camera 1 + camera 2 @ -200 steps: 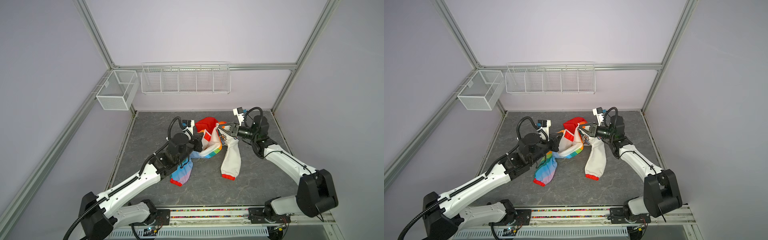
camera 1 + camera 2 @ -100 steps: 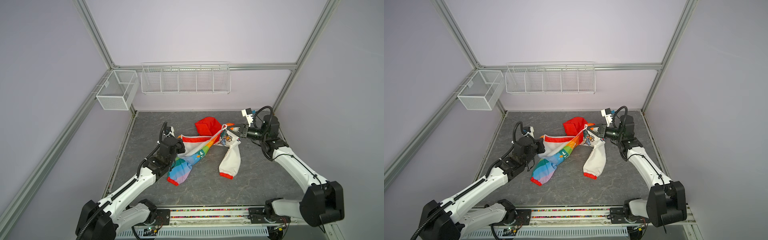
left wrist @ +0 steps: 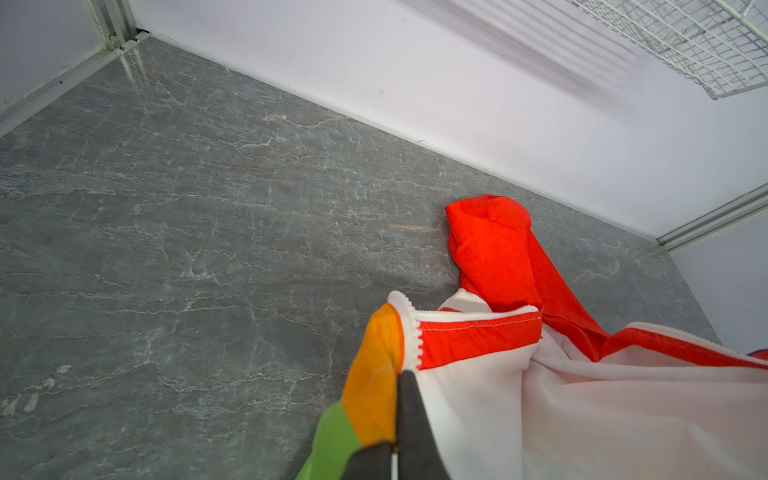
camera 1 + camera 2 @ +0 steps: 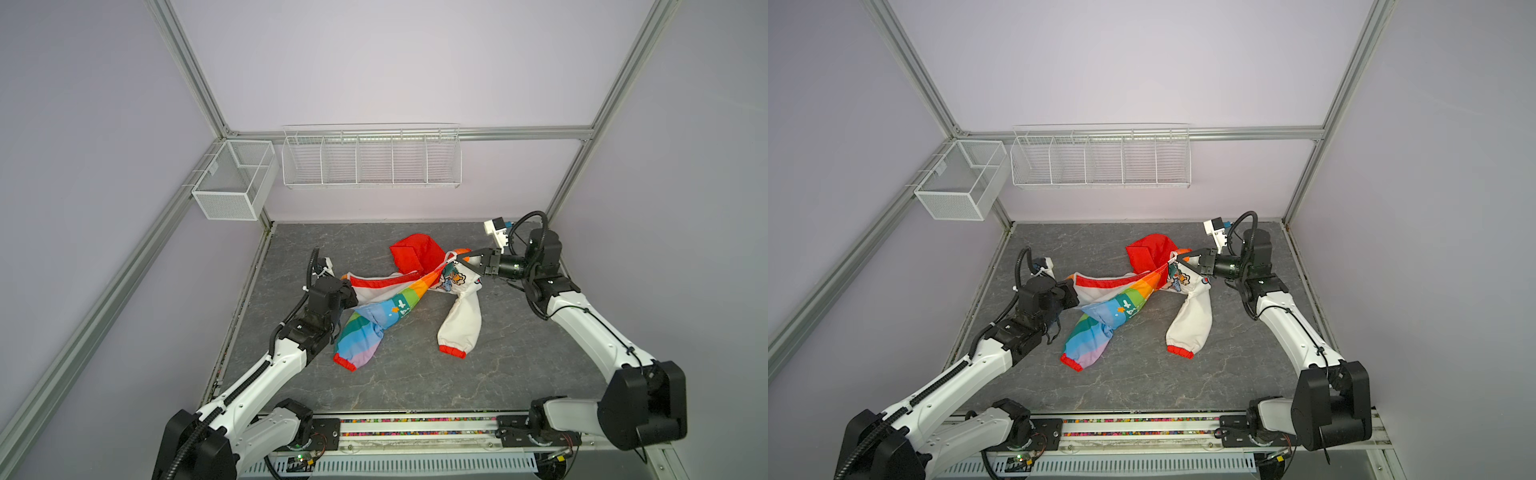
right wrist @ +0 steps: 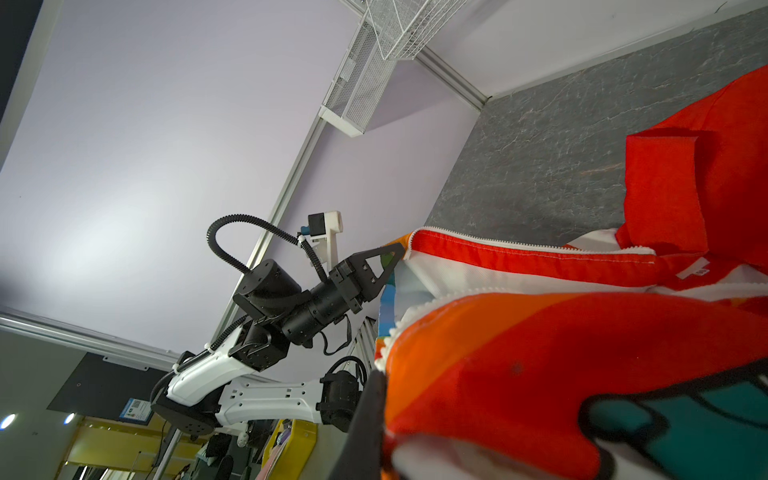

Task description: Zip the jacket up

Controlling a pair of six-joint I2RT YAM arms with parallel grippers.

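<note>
Jacket [image 4: 400,300] sits mid-table, stretched into a band between both arms. Red hood [image 4: 415,253] is on the back-wall side. The 2 sleeves trail toward the front rail: rainbow sleeve [image 4: 361,340] on the L, white sleeve [image 4: 459,324] on the R. In R wrist view I see zipper [image 5: 519,246] teeth on 2 separate edges. L gripper [image 4: 348,291] is pinched tight on the hem corner, R gripper [image 4: 460,260] nipped closed on a zipper edge. Grey table [image 4: 415,386]; wire rack [image 4: 370,158] + mesh basket [image 4: 232,183] on the walls.
</note>
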